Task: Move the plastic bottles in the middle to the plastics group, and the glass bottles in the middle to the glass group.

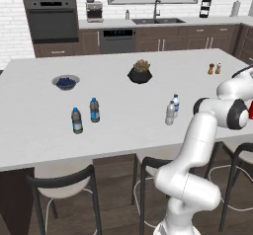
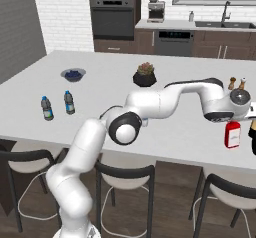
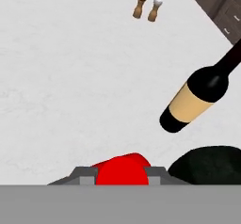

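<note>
Desk (image 1: 39, 130), long and white, carries everything; the arm reaches far over its right end. Step in hand, as I judge it: delivering the glass bottle to the glass group. The red bottle (image 2: 232, 134) hangs directly under the jaws (image 2: 231, 120) with its white label facing the right base view, its base at or just above the desk surface (cannot tell whether it touches). In the hand view the red bottle (image 3: 121, 170) sits between the two grey fingertips (image 3: 87, 177), so the jaws are clenched on it, narrow, gripping near its top. Just beside the jaws on the far right stands a dark wine bottle (image 3: 197, 98) with a tan label, and a second dark shape lies close to the red bottle on the same side; these read as the glass group. Next move, by my reckoning: settle the red bottle upright beside the dark ones, release, then lift straight up to avoid clipping the wine bottle's neck. Well away from the jaws, back toward the desk's middle, the two clear plastic bottles (image 1: 172, 109) stand together, not yet moved. Much farther off, at the opposite end, the blue-capped plastics group (image 1: 85, 114) stands as a pair, with a bowl of dark berries (image 1: 65, 82) behind it. Beyond the jaws, small salt and pepper shakers (image 3: 147, 7) stand near the desk's edge.
</note>
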